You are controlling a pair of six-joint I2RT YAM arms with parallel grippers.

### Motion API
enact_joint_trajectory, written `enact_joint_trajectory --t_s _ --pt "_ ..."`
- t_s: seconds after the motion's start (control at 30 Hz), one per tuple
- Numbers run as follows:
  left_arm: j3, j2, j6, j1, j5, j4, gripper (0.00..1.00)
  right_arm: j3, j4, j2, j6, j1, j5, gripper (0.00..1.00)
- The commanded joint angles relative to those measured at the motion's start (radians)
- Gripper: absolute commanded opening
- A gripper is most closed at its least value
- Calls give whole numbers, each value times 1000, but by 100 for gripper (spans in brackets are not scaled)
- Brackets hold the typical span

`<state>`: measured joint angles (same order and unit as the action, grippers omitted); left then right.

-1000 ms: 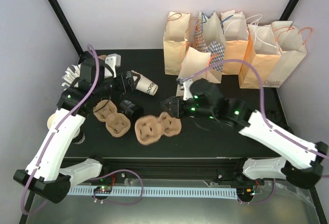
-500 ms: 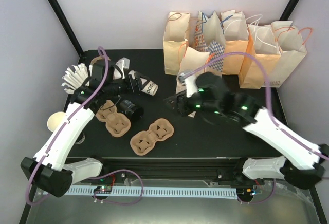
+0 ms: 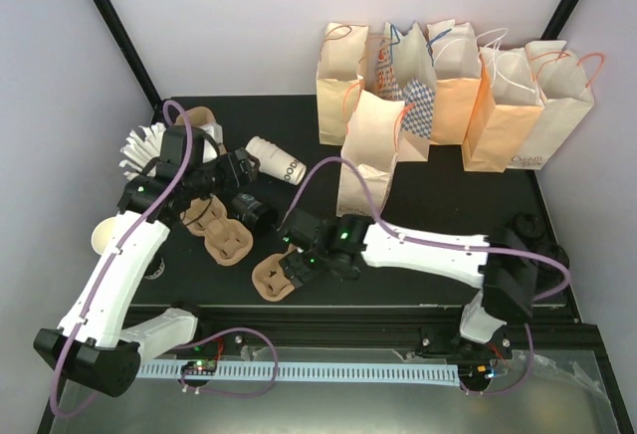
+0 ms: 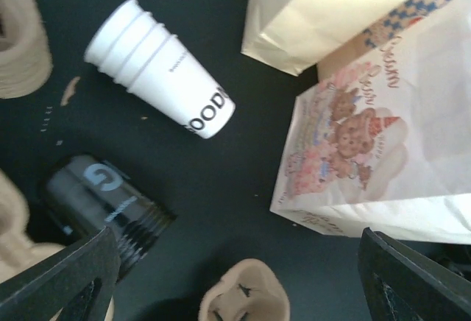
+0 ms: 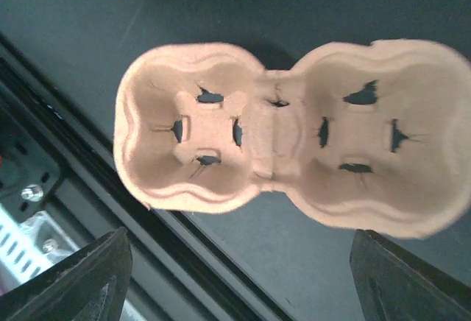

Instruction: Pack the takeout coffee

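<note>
A white paper cup with dark lettering (image 3: 276, 158) lies on its side on the black table, and no black lid shows on it. In the left wrist view the cup (image 4: 158, 67) looks like a nested stack. My left gripper (image 3: 242, 169) is open and empty just left of it, and the left wrist view (image 4: 239, 284) shows its jaws wide apart. My right gripper (image 3: 299, 263) is open above a brown pulp carrier (image 3: 271, 279) at the table's front edge. The carrier (image 5: 294, 137) lies loose beneath my right gripper (image 5: 243, 277).
A black ribbed cylinder (image 3: 255, 210) lies by a second pulp carrier (image 3: 215, 227). Several paper bags (image 3: 448, 86) stand at the back, one (image 3: 364, 150) nearer the middle. A cream cup (image 3: 105, 235) and white folded pieces (image 3: 144, 143) sit at the left.
My right arm has swung down and left to the front edge, over the carrier, which has slid toward the front left. My left gripper has drawn back a little from the white cup.
</note>
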<state>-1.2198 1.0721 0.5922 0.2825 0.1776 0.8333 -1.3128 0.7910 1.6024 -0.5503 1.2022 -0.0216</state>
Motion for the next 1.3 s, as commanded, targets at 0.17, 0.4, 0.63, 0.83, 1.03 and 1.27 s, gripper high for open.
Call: enact_joint_trajectory --t_s 0.17,0.4,0.63,0.83,1.03,1.27 --pt "-48 -69 -62 -47 -127 104 93 -98 -126 290 -16 76 -128 82" --pt "-52 -74 -62 -55 -81 108 93 -168 -35 406 -43 77 -236 78" --pt "-59 -96 -67 -59 -65 110 93 -165 -26 371 -47 76 -315 78" --pt "-52 -110 -63 -60 -61 112 93 -101 -97 274 -1 73 -338 79" --pt "-52 -109 -48 -62 -44 109 92 -118 -121 326 70 26 -208 78" --pt "-50 -122 -42 -62 -44 115 92 -185 -69 420 120 15 -223 78"
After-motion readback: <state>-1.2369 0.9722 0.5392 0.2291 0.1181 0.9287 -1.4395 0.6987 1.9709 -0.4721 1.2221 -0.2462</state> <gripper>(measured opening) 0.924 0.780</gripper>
